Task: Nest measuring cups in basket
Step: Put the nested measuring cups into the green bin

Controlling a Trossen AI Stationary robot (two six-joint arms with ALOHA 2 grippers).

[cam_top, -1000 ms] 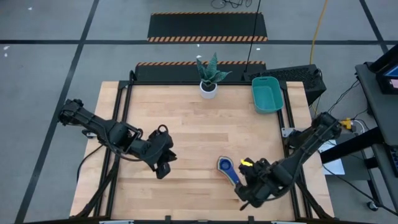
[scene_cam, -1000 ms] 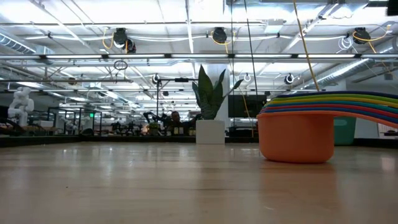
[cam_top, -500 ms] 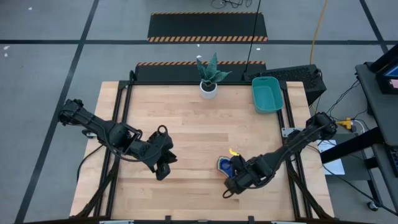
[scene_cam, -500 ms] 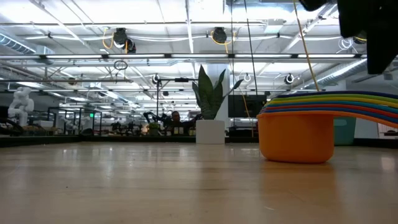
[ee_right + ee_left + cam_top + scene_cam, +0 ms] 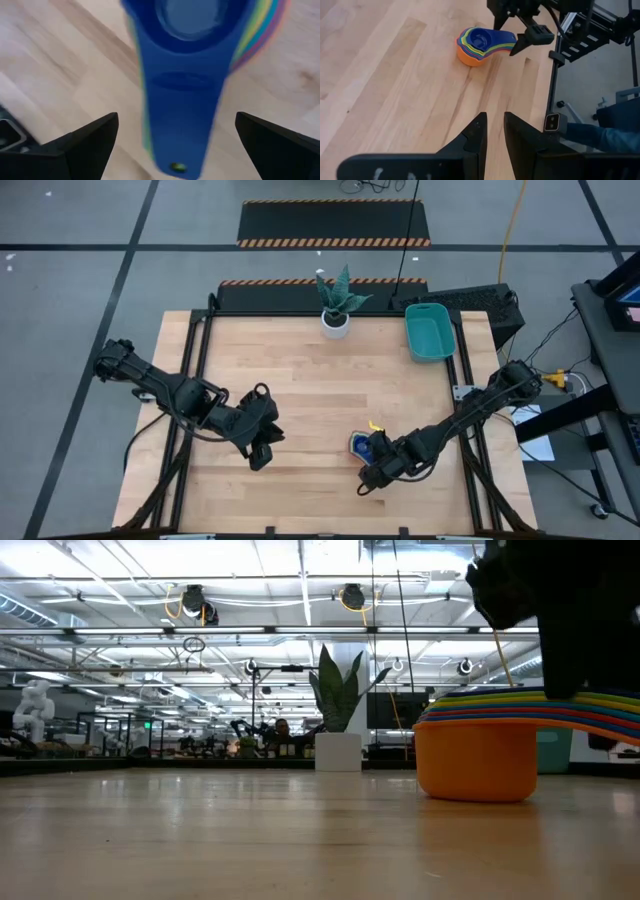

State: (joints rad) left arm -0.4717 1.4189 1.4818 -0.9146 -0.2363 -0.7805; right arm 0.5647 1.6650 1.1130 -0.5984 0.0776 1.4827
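- Measuring cups (image 5: 360, 444) sit nested in one stack on the table (image 5: 330, 380), near its front edge, right of centre
- Right gripper (image 5: 375, 470) is over the stack's handles, fingers spread with one on either side of them
- Left gripper (image 5: 262, 452) hangs over the table's front left part, well apart from the stack
- Basket (image 5: 429, 332) stands at the far right corner
- Potted plant (image 5: 336, 310) stands at the far edge, left of the basket

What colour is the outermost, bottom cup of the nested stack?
Orange: the bottom cup shows best in the low view.
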